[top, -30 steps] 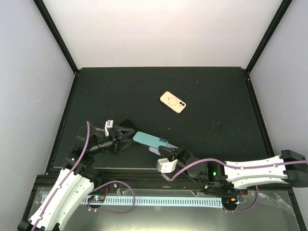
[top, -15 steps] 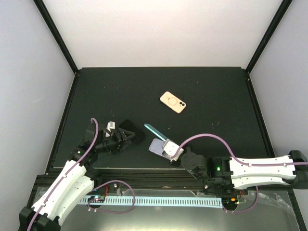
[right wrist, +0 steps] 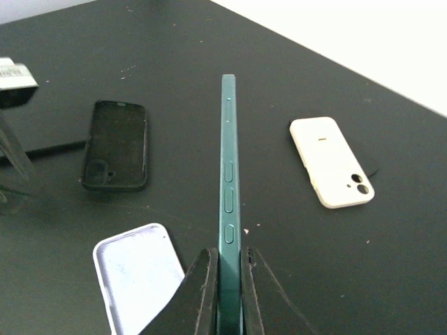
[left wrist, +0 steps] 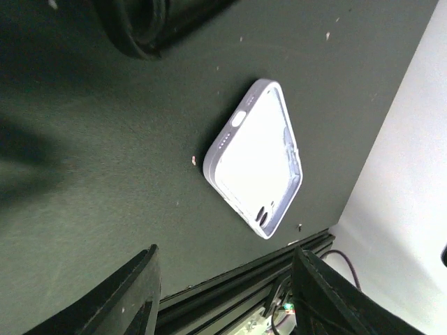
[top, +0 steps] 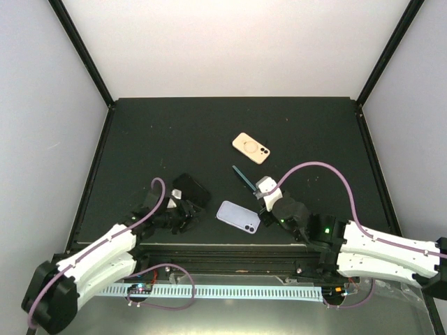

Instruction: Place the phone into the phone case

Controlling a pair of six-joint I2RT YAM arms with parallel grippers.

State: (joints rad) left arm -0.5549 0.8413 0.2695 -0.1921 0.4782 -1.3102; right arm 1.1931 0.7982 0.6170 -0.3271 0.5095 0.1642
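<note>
The right gripper (right wrist: 227,269) grasps the green phone (right wrist: 229,174), held on edge and jutting ahead; the lilac case (right wrist: 140,276) lies on the worktop (right wrist: 300,237) just left. The left gripper (left wrist: 225,257) is released.

Black matte table (top: 140,132), pale specks on surface; lavender case (top: 238,217) flat, hollow side up, near front edge, centre; black case (top: 191,189) left of it, apart; cream case (top: 251,148) back-up, mid-table.

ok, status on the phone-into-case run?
Right gripper shut on green phone, held on edge. Left gripper open, empty. Lavender case flat, open side up, nothing in it. Black case lies apart.
</note>
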